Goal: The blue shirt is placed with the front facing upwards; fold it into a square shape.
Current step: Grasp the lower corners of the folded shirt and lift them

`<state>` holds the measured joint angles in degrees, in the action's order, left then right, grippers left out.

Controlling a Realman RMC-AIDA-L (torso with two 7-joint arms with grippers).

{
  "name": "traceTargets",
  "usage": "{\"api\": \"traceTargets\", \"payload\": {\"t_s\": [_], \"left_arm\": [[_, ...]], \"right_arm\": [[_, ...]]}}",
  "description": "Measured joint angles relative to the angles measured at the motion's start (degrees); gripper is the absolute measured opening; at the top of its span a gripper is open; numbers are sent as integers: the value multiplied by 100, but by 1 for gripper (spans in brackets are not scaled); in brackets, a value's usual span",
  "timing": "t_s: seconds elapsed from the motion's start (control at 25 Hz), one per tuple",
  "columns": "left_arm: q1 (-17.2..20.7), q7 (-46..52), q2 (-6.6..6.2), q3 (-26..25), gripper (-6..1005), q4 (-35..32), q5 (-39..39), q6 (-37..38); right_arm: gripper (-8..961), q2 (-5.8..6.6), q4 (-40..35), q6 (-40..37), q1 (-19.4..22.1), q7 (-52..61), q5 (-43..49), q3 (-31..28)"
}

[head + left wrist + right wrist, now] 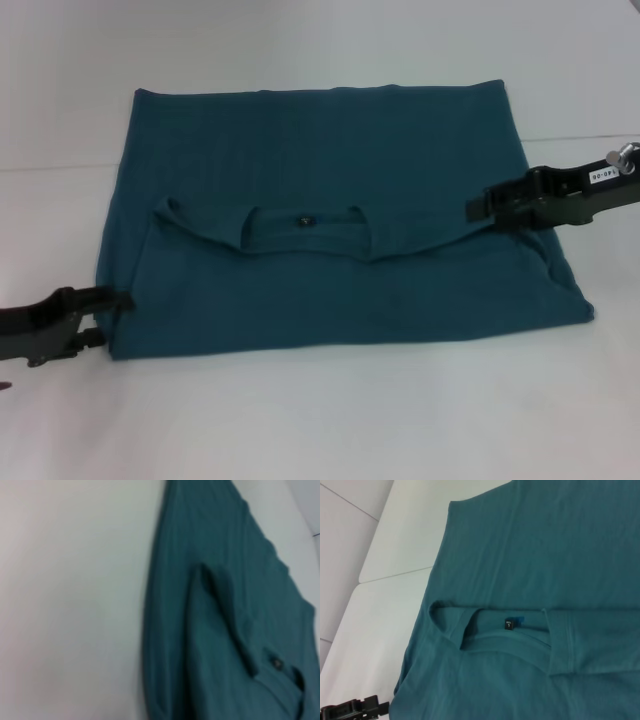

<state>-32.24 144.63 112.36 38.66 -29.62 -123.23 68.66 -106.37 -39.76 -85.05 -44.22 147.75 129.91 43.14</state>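
One blue shirt [330, 200] lies folded on the white table [320, 420], its collar [305, 232] with one small tag in the middle. Two grippers: left gripper [118, 300] at its near left corner, right gripper [475, 210] over its right side. Whether their fingers are apart or together, I cannot tell.

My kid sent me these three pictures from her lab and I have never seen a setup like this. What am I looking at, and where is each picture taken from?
This is a two-armed robot folding laundry. The wide picture comes from a camera on its head, looking down at a white table. The other two come from cameras on its wrists, so they show close, tilted views of the cloth. On the table lies a blue shirt, already partly folded, with its collar and small tag visible in the middle. The left gripper sits at the shirt's near left edge; the right gripper reaches over the shirt's right side. Whether either grips the cloth is unclear.
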Motion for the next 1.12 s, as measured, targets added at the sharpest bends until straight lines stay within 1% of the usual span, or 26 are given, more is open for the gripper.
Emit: {"api": "traceTargets", "payload": {"t_s": [0.12, 0.36, 0.56, 0.64, 0.76, 0.88, 1.0, 1.12], "left_arm": [[-6, -2, 43, 98, 743, 6, 0, -156], [-22, -5, 133, 179, 732, 17, 0, -195], [-142, -42, 258, 251, 723, 22, 1, -220], [-232, -56, 287, 333, 719, 59, 1, -313], [-353, -22, 286, 460, 714, 174, 1, -437], [-425, -21, 245, 559, 708, 234, 2, -421], [-415, -49, 202, 535, 703, 199, 19, -269], [-380, -69, 179, 491, 608, 130, 55, -78]], "right_arm": [[603, 7, 5, 0, 30, -14, 0, -2], [602, 10, 18, 4, 51, -27, 0, -7], [600, 2, 21, 30, 54, -35, -1, -7], [599, -8, 21, 50, 54, -38, -1, -7], [599, -16, 21, 58, 54, -44, -1, -7], [598, -20, 21, 60, 62, -45, -4, -7], [597, -8, 21, 60, 69, -45, -21, -7], [596, 1, 21, 60, 71, -47, -27, -9]]}}
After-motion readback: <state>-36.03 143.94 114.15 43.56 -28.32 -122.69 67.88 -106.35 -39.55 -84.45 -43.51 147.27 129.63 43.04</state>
